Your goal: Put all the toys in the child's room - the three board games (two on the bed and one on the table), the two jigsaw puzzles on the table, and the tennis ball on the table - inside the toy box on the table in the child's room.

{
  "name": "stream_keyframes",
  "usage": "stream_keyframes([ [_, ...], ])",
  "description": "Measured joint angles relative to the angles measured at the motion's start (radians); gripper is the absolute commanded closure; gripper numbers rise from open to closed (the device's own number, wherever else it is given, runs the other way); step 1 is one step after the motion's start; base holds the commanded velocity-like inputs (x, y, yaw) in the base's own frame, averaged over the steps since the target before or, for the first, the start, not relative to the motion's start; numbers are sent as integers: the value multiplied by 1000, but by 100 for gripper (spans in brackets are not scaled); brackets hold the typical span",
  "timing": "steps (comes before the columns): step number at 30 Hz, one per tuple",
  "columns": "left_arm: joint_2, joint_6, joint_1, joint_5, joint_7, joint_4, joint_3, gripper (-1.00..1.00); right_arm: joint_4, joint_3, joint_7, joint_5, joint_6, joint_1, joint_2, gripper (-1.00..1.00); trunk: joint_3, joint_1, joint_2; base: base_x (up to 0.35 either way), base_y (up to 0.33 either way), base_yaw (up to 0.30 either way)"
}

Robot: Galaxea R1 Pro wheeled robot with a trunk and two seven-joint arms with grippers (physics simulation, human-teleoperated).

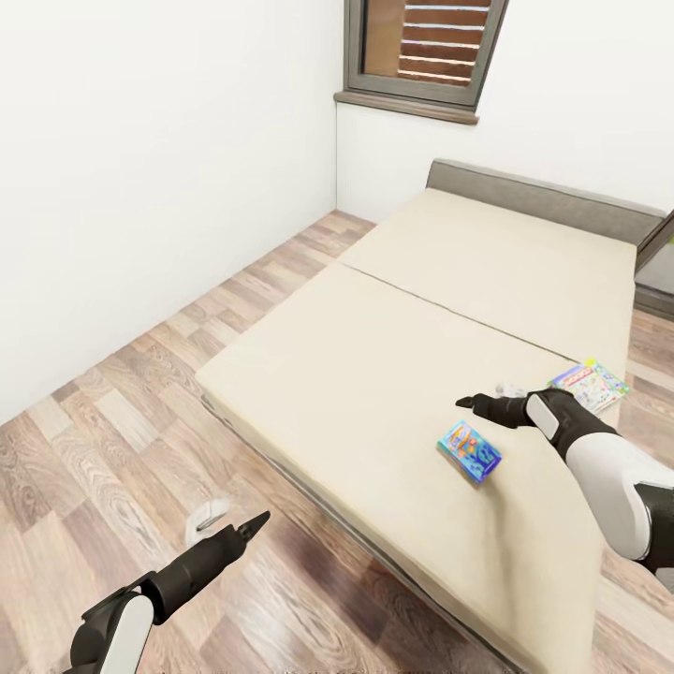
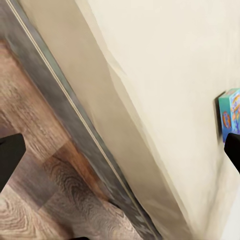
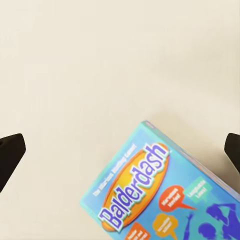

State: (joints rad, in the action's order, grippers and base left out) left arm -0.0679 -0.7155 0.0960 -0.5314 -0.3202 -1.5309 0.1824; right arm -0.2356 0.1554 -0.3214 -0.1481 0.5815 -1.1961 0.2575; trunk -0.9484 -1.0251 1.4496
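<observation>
Looking down from the head view, you see the bed [image 1: 412,374] with its beige mattress stretching from the grey headboard [image 1: 543,198] under the window [image 1: 426,47]. The blue board game [image 1: 469,451] lies flat on the mattress near the bed's right side, and the white-green board game [image 1: 590,384] lies further toward the headboard, at the same edge. Your right gripper [image 1: 477,402] hovers over the mattress between the two boxes, touching neither. Your left gripper [image 1: 251,524] hangs over the wood floor [image 1: 112,431] just off the bed's foot corner.

From the left wrist view, your gripper's fingertips [image 2: 10,155] stand wide apart, empty, with the bed's frame below and the blue box at the mattress's far part.

From the right wrist view, your fingertips [image 3: 10,152] are spread wide above the mattress, with the blue box, printed "Balderdash", lying between and below them.
</observation>
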Motion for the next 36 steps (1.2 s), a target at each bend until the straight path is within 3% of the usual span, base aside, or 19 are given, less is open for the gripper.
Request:
stream_keyframes([
  [23,0,1,0,1,1,0,0,-100,4,1,0,0,-14,1,-4,-100,-37,0,0,0,0,0],
  [36,0,1,0,2,2,1,0,-100,3,3,-6,0,-7,0,7,-100,-59,0,0,0,0,0],
])
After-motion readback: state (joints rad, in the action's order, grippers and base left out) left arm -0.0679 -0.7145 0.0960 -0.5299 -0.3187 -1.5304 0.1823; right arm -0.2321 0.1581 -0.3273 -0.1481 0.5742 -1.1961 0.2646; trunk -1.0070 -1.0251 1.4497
